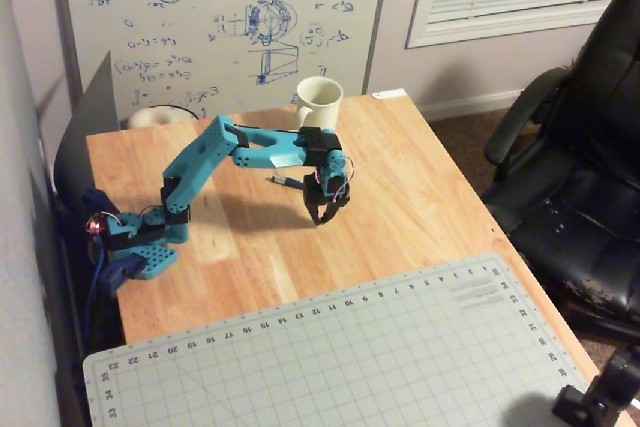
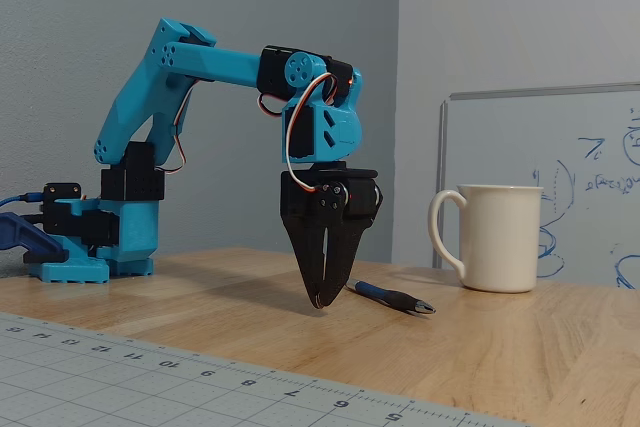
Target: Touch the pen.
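The pen is thin and dark blue-black with a small silvery tip, and lies flat on the wooden table. In the overhead view the pen lies just under the arm's wrist, partly hidden by it. My gripper is black, points straight down and looks shut and empty. Its tips are just above the table, close beside the pen's near end. In the overhead view the gripper sits a little in front of the pen. I cannot tell whether they touch.
A white mug stands upright behind the pen, and it also shows in the overhead view. A grey cutting mat covers the table's front. A whiteboard leans at the back. A black office chair stands to the right.
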Motion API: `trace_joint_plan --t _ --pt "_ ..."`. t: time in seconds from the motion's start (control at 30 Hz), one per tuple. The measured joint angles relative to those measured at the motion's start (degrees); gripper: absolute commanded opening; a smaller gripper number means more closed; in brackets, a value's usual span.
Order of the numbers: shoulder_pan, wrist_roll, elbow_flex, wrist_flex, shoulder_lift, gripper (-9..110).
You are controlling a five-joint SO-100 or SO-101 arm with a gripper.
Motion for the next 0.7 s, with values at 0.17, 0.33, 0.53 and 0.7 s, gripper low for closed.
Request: trace_joint_plan --t 0.17,0.33,0.53,0.7 --pt "-1.41 0.18 21.36 -3.52 10.72 1" --pt "-1.49 0.18 62.93 -3.96 38.41 1" --pt "-1.85 -0.18 96.86 -4.92 83.32 1" --pt "-1.58 -0.26 107.14 -5.36 123.31 1"
